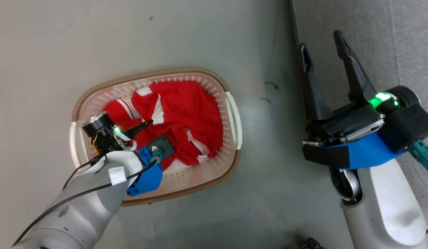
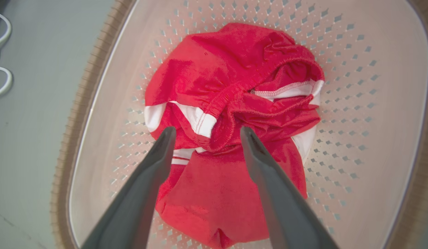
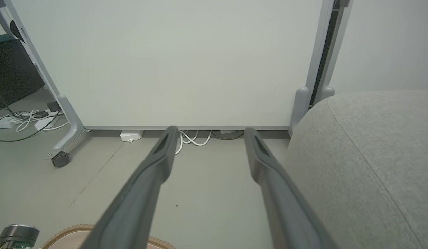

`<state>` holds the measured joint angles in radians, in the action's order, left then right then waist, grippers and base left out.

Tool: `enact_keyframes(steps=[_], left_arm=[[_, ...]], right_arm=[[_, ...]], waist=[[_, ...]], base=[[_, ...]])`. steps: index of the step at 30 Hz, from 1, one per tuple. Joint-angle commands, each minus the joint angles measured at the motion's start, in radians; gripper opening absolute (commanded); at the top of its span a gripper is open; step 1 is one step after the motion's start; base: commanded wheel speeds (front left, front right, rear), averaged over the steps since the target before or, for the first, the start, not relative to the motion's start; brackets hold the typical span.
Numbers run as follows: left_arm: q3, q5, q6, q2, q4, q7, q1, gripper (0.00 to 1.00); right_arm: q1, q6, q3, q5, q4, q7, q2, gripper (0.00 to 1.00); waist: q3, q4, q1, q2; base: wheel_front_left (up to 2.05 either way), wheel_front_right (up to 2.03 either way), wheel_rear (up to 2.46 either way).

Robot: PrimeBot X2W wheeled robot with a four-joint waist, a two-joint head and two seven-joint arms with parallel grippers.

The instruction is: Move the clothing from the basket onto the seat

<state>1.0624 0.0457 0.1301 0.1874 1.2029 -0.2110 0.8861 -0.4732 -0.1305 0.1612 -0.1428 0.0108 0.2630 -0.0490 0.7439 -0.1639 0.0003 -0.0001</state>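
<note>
Grey floor (image 1: 269, 155) lies between the basket (image 1: 200, 174) and the seat (image 1: 390, 41).

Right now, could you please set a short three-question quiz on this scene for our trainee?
1. True or false: the clothing lies on the seat.
2. The left gripper is: A) shut on the clothing, B) open over the clothing, C) open over the seat.
3. What does the right gripper hold?
Key: 1. False, it lies in the basket. 2. B. 3. Nothing; it is open, beside the seat.
</note>
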Motion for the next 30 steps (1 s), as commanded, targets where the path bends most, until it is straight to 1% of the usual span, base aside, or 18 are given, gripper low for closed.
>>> enact_keyframes(steps=[1,2,4,8,11,12,13,16,17,20,25,30], left_arm=[[0.006,0.005,0.0,0.002,0.002,-0.001,0.016,1.0],[0.065,0.02,0.0,0.002,0.024,0.016,0.037,1.0],[0.12,0.038,0.0,0.005,0.039,0.043,0.05,1.0],[0.191,0.078,0.0,0.016,0.058,0.127,0.069,1.0],[0.207,0.105,0.0,0.026,0.065,0.212,0.085,1.0],[0.207,0.105,0.0,0.026,0.065,0.212,0.085,1.0],[0.215,0.116,0.0,0.033,0.068,0.265,0.091,1.0],[0.219,0.123,0.0,0.043,0.065,0.322,0.111,1.0],[0.219,0.123,0.0,0.043,0.065,0.322,0.111,1.0],[0.22,0.113,0.0,0.041,0.054,0.37,0.122,1.0],[0.22,0.086,0.0,0.016,0.053,0.444,0.142,1.0],[0.221,0.087,0.0,-0.014,0.062,0.519,0.151,1.0]], right_arm=[[-0.017,0.0,0.002,0.001,-0.005,0.003,-0.002,1.0],[-0.028,0.0,0.009,-0.002,-0.018,0.003,-0.003,1.0],[-0.037,0.0,0.013,-0.002,-0.028,0.002,-0.003,1.0],[-0.046,0.0,0.012,-0.003,-0.051,0.002,-0.003,1.0],[-0.047,0.0,0.007,-0.001,-0.073,0.002,-0.003,1.0],[-0.047,0.0,0.007,-0.001,-0.073,0.002,-0.003,1.0],[-0.047,0.0,0.004,0.0,-0.09,0.002,-0.003,1.0],[-0.049,0.0,0.001,0.001,-0.115,0.002,-0.003,1.0],[-0.049,0.0,0.001,0.001,-0.115,0.002,-0.003,1.0],[-0.049,0.0,-0.002,0.003,-0.14,0.002,-0.003,1.0],[-0.032,0.0,-0.016,0.006,-0.18,0.002,-0.003,1.0],[-0.014,0.0,-0.025,0.01,-0.219,0.002,-0.003,1.0]], waist=[[0.035,-0.015,-0.0003,0.0001],[0.06,-0.022,-0.0003,0.0001],[0.082,-0.03,-0.0003,0.0001],[0.121,-0.042,-0.0003,0.0001],[0.151,-0.047,-0.0003,0.0001],[0.151,-0.047,-0.0003,0.0001],[0.169,-0.05,-0.0003,0.0001],[0.196,-0.058,-0.0003,0.0001],[0.196,-0.058,-0.0003,0.0001],[0.226,-0.066,-0.0003,0.0001],[0.27,-0.069,-0.0003,0.0001],[0.297,-0.066,-0.0003,0.0001]], base=[[0.0,0.0,0.0],[0.0,0.0,0.0],[0.0,0.0,0.0],[0.0,0.0,0.0],[0.0,0.0,0.0],[0.0,0.0,0.0],[0.0,0.0,0.0],[0.0,0.0,0.0],[0.0,0.0,0.0],[0.0,0.0,0.0],[0.0,0.0,0.0],[0.0,0.0,0.0]])
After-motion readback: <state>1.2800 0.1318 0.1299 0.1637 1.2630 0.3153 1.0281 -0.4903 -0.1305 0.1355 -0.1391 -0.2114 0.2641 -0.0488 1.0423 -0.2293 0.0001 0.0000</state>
